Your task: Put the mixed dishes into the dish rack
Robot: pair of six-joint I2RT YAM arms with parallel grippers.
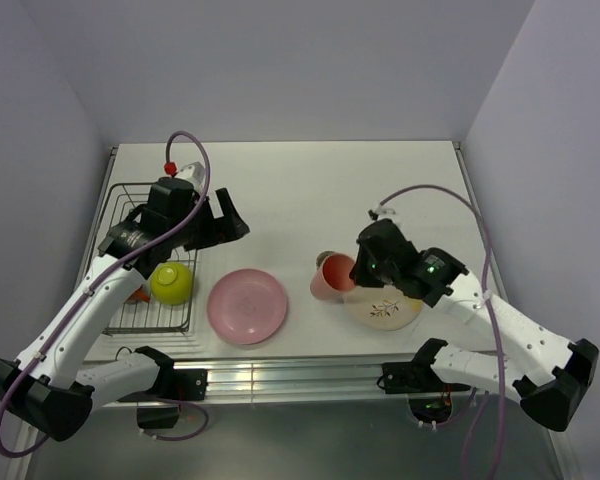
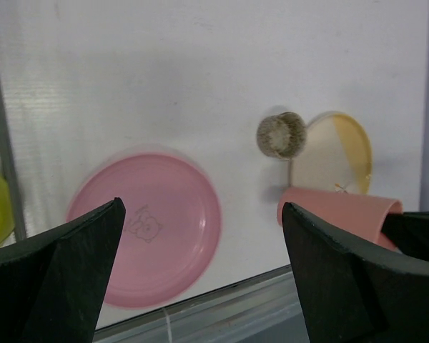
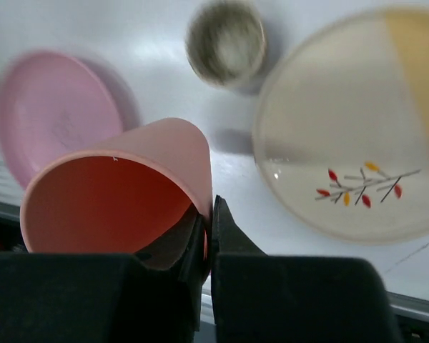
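Observation:
My right gripper (image 1: pixel 358 272) is shut on the wall of the salmon-pink cup (image 3: pixel 129 186), one finger inside and one outside, holding it tilted above the table. The cream-and-orange plate (image 3: pixel 350 121) and small grey-tan cup (image 3: pixel 225 41) sit below it. The pink plate (image 1: pixel 247 306) lies flat at centre. My left gripper (image 1: pixel 225 220) is open and empty, just right of the dish rack (image 1: pixel 115 215). The lime-green bowl (image 1: pixel 171 282) sits in the rack, with the dark red-orange mug (image 1: pixel 137 294) partly hidden beside it.
The table's near edge is a metal rail (image 1: pixel 300 378). Grey walls close in the table at the left, back and right. The left wrist view shows the pink plate (image 2: pixel 164 200), grey-tan cup (image 2: pixel 281 134) and cream plate (image 2: pixel 332 153).

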